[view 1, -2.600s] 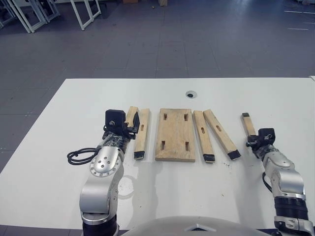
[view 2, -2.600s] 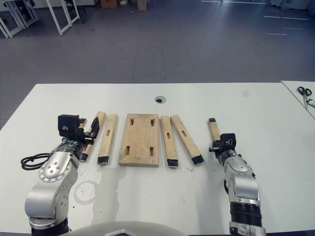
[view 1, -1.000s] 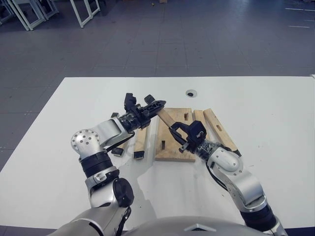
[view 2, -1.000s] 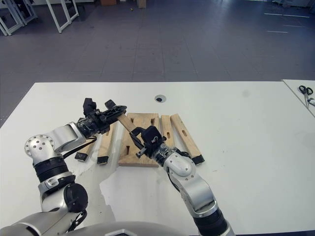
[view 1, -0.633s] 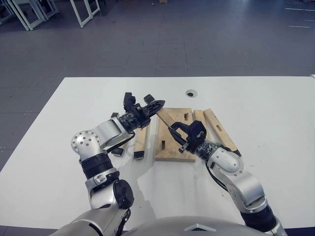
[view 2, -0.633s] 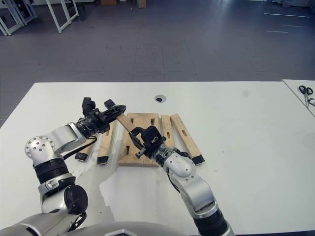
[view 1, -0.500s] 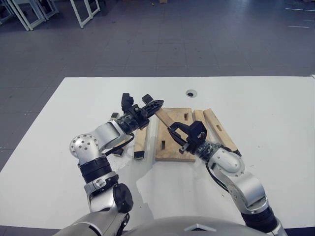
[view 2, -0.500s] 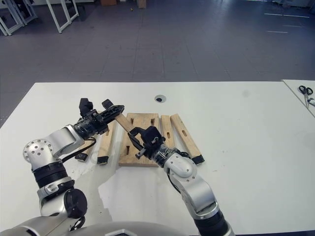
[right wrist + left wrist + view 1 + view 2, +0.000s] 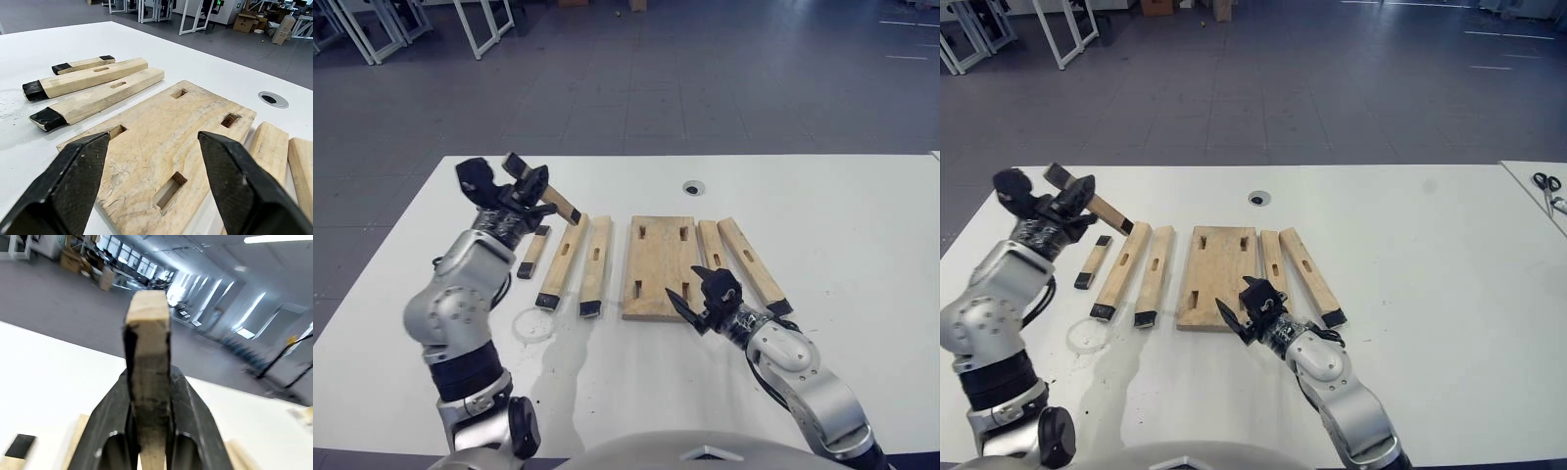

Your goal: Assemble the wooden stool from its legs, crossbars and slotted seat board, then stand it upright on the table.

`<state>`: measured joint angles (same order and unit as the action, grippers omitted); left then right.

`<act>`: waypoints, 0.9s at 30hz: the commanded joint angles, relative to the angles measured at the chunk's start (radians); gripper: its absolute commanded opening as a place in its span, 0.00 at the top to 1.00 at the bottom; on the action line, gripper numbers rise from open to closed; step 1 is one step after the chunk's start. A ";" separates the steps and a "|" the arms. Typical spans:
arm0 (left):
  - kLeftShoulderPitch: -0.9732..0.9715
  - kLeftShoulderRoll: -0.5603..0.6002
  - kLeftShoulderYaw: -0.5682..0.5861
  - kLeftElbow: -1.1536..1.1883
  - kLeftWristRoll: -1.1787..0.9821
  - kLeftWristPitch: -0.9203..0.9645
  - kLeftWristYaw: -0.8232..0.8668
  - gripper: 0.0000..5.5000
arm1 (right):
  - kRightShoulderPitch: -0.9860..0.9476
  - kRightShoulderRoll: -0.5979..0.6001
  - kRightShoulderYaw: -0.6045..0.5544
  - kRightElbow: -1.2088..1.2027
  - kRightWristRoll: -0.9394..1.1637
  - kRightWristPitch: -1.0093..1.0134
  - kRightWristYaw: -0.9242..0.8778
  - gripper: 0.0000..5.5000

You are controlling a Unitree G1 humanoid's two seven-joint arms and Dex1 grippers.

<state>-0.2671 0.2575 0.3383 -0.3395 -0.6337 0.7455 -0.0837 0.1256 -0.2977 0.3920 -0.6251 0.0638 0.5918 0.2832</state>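
A short pale wooden crossbar with black-capped ends [image 9: 556, 203] is clamped in the left pincer [image 9: 530, 188] and held slanted in the air, clear of the white table [image 9: 862, 225]. In the left wrist view its black fingers [image 9: 110, 431] are pressed against both sides of the bar, whose squared end juts out past them. A second short black-tipped crossbar [image 9: 533, 252] is laid flat on the table below this pincer and slightly nearer the robot.

The right pincer [image 9: 690, 294] is spread wide, with nothing held, and is set low at the near right corner of the flat rectangular wooden seat board with four slots [image 9: 656, 250]. The board is not touched. The board is stretched away straight ahead of this pincer.

Two long pale wooden legs with black feet [image 9: 713, 257] [image 9: 751, 262] are laid side by side just beyond the right pincer, on its right. Two more slotted long legs [image 9: 563, 261] [image 9: 595, 264] are placed between the two pincers, left of the board.
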 commanded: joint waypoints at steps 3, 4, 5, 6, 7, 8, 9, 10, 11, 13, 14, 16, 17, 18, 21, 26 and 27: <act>0.076 0.057 -0.192 0.203 0.339 -0.311 -0.037 0.92 | -0.043 0.025 0.018 0.029 -0.036 -0.003 -0.015 0.40; 0.080 0.055 -0.193 0.222 0.352 -0.332 -0.046 0.92 | -0.044 0.026 0.017 0.030 -0.037 -0.001 -0.015 0.40; 0.083 0.052 -0.191 0.234 0.358 -0.345 -0.053 0.92 | -0.046 0.027 0.016 0.031 -0.039 0.000 -0.014 0.40; 0.085 0.050 -0.189 0.244 0.359 -0.350 -0.062 0.92 | -0.046 0.027 0.015 0.032 -0.040 0.000 -0.014 0.40; 0.086 0.050 -0.190 0.254 0.358 -0.353 -0.077 0.92 | -0.046 0.028 0.014 0.031 -0.041 0.001 -0.014 0.40; 0.085 0.046 -0.187 0.264 0.351 -0.357 -0.090 0.92 | -0.045 0.029 0.012 0.031 -0.042 0.002 -0.013 0.40; 0.081 0.041 -0.184 0.274 0.343 -0.361 -0.101 0.92 | -0.045 0.029 0.011 0.031 -0.042 0.002 -0.014 0.40; 0.076 0.039 -0.183 0.282 0.336 -0.362 -0.113 0.92 | -0.044 0.030 0.010 0.031 -0.042 0.002 -0.014 0.40; 0.071 0.040 -0.180 0.292 0.334 -0.363 -0.123 0.92 | -0.044 0.030 0.009 0.031 -0.043 0.002 -0.013 0.40; 0.066 0.047 -0.174 0.312 0.331 -0.365 -0.141 0.92 | -0.045 0.031 0.008 0.032 -0.044 0.002 -0.011 0.40; 0.062 0.051 -0.167 0.325 0.329 -0.366 -0.149 0.92 | -0.045 0.031 0.008 0.032 -0.045 0.002 -0.011 0.40; 0.054 0.055 -0.157 0.349 0.328 -0.372 -0.159 0.92 | -0.046 0.031 0.007 0.033 -0.045 0.002 -0.010 0.40; 0.050 0.056 -0.154 0.359 0.331 -0.377 -0.162 0.92 | -0.046 0.030 0.006 0.034 -0.045 0.001 -0.009 0.40; 0.048 0.055 -0.151 0.368 0.334 -0.382 -0.162 0.92 | -0.047 0.029 0.005 0.034 -0.044 0.001 -0.007 0.40; 0.041 0.047 -0.147 0.386 0.337 -0.392 -0.161 0.92 | -0.048 0.027 0.003 0.036 -0.044 -0.001 -0.004 0.40; 0.036 0.044 -0.138 0.418 0.342 -0.415 -0.163 0.92 | -0.048 0.024 0.003 0.039 -0.046 -0.004 0.001 0.40; 0.036 0.044 -0.138 0.426 0.341 -0.417 -0.165 0.92 | -0.048 0.023 0.003 0.039 -0.047 -0.004 0.001 0.40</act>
<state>-0.2116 0.2987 0.1950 0.0682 -0.3004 0.3421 -0.2408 0.0905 -0.2723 0.4037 -0.5883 0.0237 0.5918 0.2791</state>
